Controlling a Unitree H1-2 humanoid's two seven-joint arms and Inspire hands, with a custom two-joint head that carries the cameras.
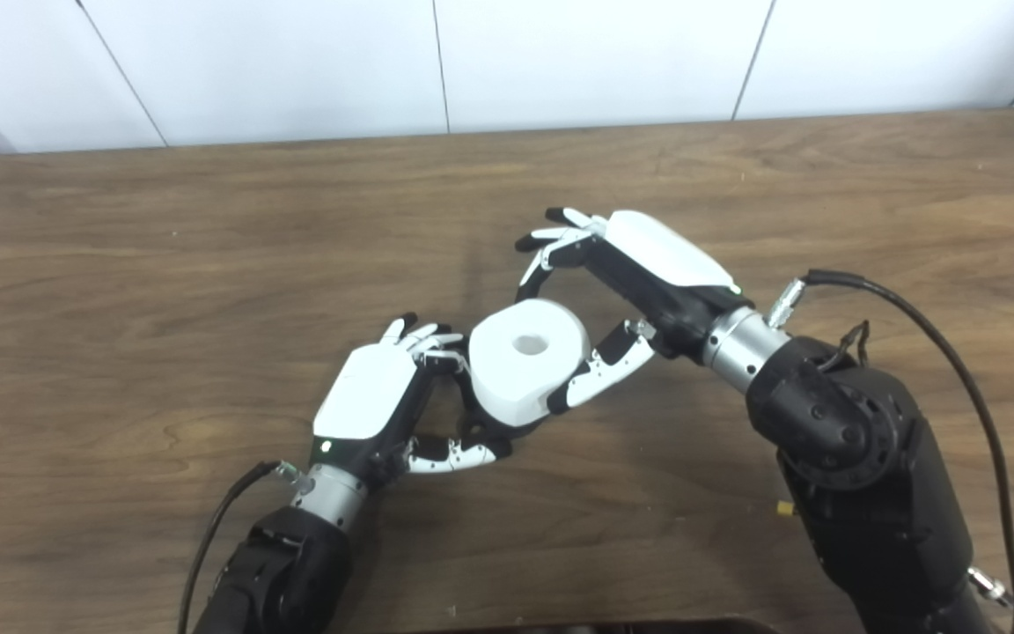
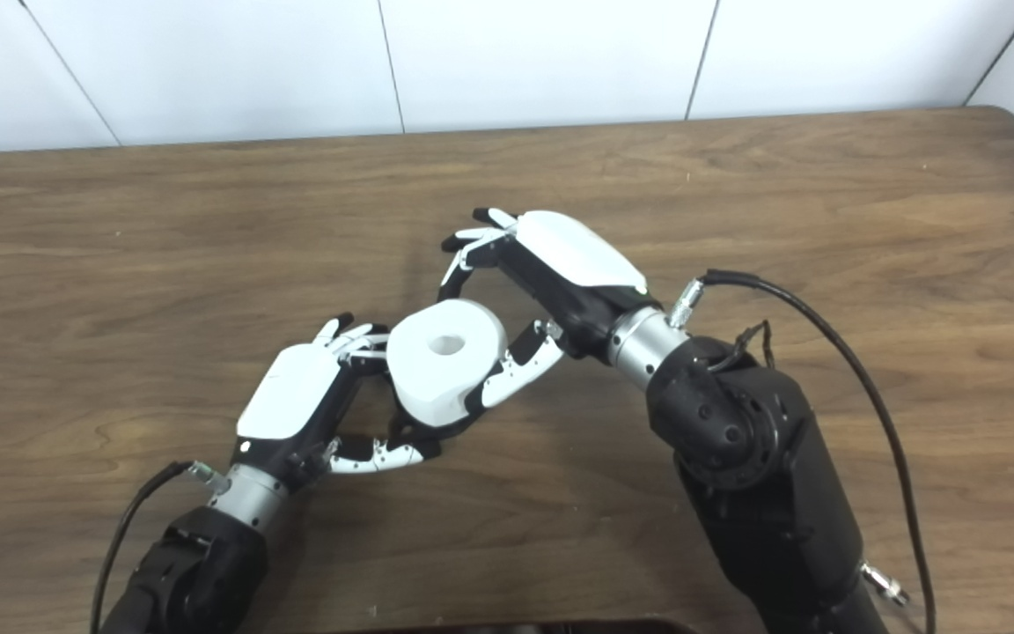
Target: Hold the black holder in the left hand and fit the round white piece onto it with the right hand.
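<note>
The round white piece (image 1: 526, 359), a thick ring with a centre hole, sits tilted on the black holder (image 1: 482, 430), which mostly hides beneath it. My left hand (image 1: 377, 401) is shut on the holder from the left, fingers wrapped behind it and thumb below. My right hand (image 1: 626, 282) comes in from the right. Its thumb (image 1: 606, 368) lies against the ring's near right side. Its fingers (image 1: 551, 239) reach down to the ring's far edge, so the hand holds the ring between fingers and thumb.
The wooden table (image 1: 164, 264) stretches wide on all sides of the hands, with a white wall behind its far edge. A black cable (image 1: 938, 335) loops off my right forearm. A dark edge shows at the bottom of the picture.
</note>
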